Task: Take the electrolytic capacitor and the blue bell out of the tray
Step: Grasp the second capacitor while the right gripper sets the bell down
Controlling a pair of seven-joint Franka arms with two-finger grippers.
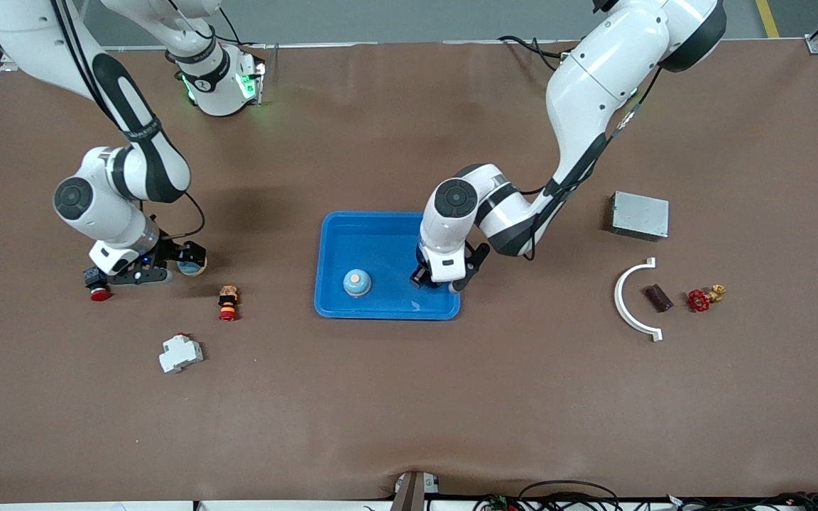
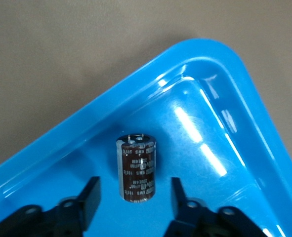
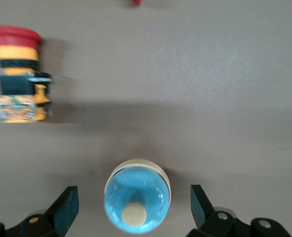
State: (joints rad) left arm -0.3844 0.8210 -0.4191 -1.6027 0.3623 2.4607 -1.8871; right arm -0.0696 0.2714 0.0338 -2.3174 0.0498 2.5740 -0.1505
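A dark brown capacitor (image 2: 137, 168) with white print rests in a corner of the blue tray (image 2: 220, 79), the corner toward the left arm's end. My left gripper (image 2: 134, 181) is down in the tray (image 1: 380, 312) with a finger on each side of the capacitor, open and touching neither side. The arm hides the capacitor in the front view. A blue bell (image 3: 137, 202) with a tan knob stands on the brown table toward the right arm's end. My right gripper (image 3: 133, 189) straddles this bell (image 1: 193, 266), open, with clear gaps. Another blue bell (image 1: 356, 282) sits in the tray.
A red and yellow push button (image 1: 228, 301) lies near the right gripper, and a white breaker (image 1: 180, 353) lies nearer the camera. Toward the left arm's end are a grey metal box (image 1: 640, 215), a white curved piece (image 1: 629, 298), a brown block (image 1: 658, 297) and a red valve (image 1: 699, 300).
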